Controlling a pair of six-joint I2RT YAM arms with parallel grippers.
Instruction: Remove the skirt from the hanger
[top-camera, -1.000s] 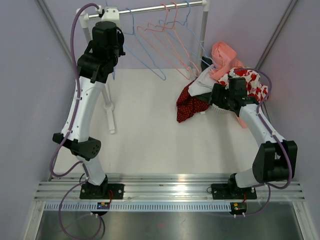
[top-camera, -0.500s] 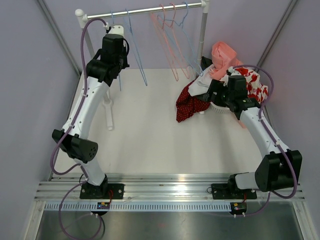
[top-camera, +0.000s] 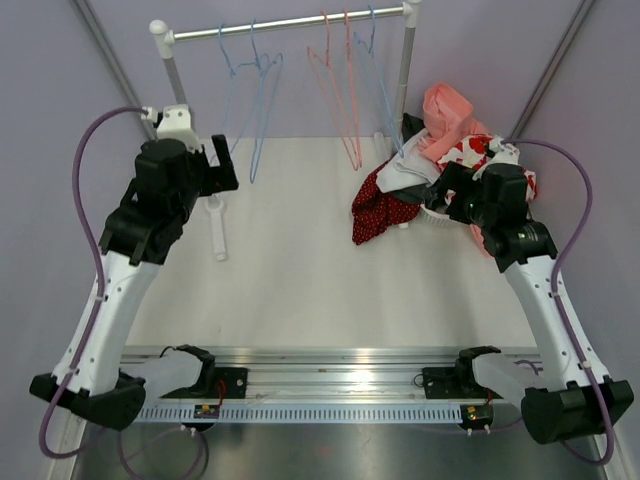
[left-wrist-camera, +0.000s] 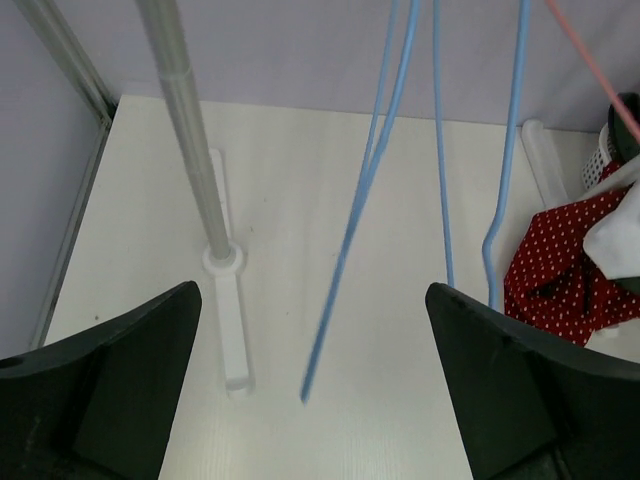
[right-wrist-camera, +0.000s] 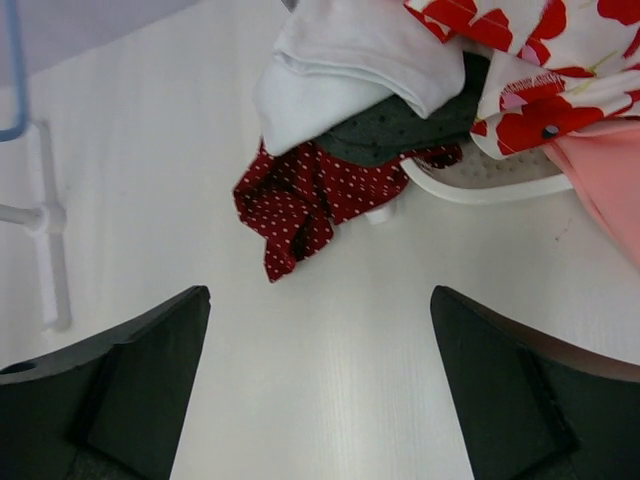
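Skirt (top-camera: 378, 212) lying on the bench (top-camera: 300, 280), both claws spread.
Top view: the red dotted skirt is draped from the white basket (top-camera: 428, 213) onto the bench, off the blue hangers (top-camera: 252, 110), which are hung bare on the rail (top-camera: 290, 20). The left claw (top-camera: 220, 165) is held under them, and the right claw (top-camera: 450, 190) beside the clothes pile. Left wrist view: the fingers are parted and empty, with the hangers ahead. Right wrist view: the fingers are parted and empty, with the skirt ahead.
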